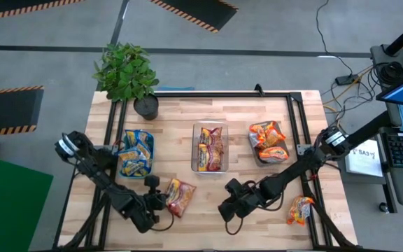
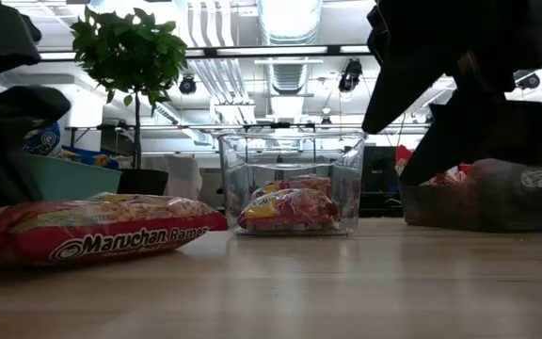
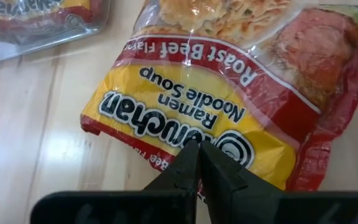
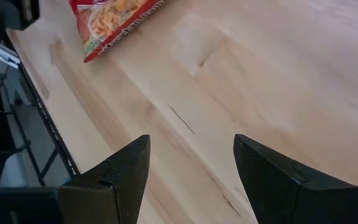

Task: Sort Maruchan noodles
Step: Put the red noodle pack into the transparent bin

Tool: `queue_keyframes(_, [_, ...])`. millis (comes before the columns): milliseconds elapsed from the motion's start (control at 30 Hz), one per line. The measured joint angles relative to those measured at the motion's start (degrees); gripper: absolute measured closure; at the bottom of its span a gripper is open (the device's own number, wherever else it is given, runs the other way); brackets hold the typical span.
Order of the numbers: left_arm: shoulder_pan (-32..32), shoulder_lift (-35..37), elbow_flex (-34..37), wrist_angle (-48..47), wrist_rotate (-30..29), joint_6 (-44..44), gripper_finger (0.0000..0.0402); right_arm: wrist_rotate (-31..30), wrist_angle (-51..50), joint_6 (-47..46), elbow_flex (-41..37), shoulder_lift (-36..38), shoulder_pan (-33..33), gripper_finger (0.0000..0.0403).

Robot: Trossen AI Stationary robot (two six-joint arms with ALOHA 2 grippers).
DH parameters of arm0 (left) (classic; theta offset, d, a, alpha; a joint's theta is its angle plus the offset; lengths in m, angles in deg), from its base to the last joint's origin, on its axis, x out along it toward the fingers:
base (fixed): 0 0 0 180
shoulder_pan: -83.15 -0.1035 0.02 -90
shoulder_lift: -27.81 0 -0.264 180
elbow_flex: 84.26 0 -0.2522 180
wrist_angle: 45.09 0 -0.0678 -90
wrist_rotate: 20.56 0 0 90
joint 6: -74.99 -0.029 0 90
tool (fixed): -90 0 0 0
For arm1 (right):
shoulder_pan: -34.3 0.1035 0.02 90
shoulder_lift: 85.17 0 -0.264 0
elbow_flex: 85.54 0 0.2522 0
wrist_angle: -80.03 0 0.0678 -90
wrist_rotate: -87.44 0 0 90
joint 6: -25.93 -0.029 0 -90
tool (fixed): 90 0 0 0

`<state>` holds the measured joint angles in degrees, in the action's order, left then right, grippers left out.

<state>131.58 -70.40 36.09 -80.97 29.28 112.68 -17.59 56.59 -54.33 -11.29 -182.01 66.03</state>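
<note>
Under the left gripper (image 3: 197, 149), fingers pressed together and empty, a packet (image 3: 229, 93) read "Maruchan Ramen Noodle Soup, Roast Beef Flavor"; the right gripper (image 4: 191, 168) gaped, empty.

potted plant (image 1: 126, 73) – back-left corner | clear bin (image 1: 209, 147) – centre | wooden table (image 1: 208, 112)

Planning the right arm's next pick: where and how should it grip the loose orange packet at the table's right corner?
Grip the orange packet across its narrow width near the middle, coming from straight above: it lies flat on the table. The right gripper is open.
</note>
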Motion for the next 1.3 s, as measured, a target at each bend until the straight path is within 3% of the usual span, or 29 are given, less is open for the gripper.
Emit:
queue_keyframes(300, [-1.32,0.0,1.56,6.15,0.13,-6.31,0.0402,-0.76,0.13,-0.86,0.04,0.03,-0.02,0.0184])
queue_keyframes(800, [-1.62,0.08,1.57,7.05,0.61,-6.91,0.0402,-2.03,0.11,1.74,0.04,0.03,-0.27,0.0184])
queue_keyframes(1000, [-1.49,2.68,-0.72,-0.09,0.8,-6.48,0.0402,-11.95,1.53,-3.0,0.04,0.03,-1.02,0.0172])
queue_keyframes(1300, [0.86,8.56,-1.35,-11.48,0.69,-1.16,0.0402,-10.0,10.42,5.34,0.03,-2.35,-4.95,0.0148])
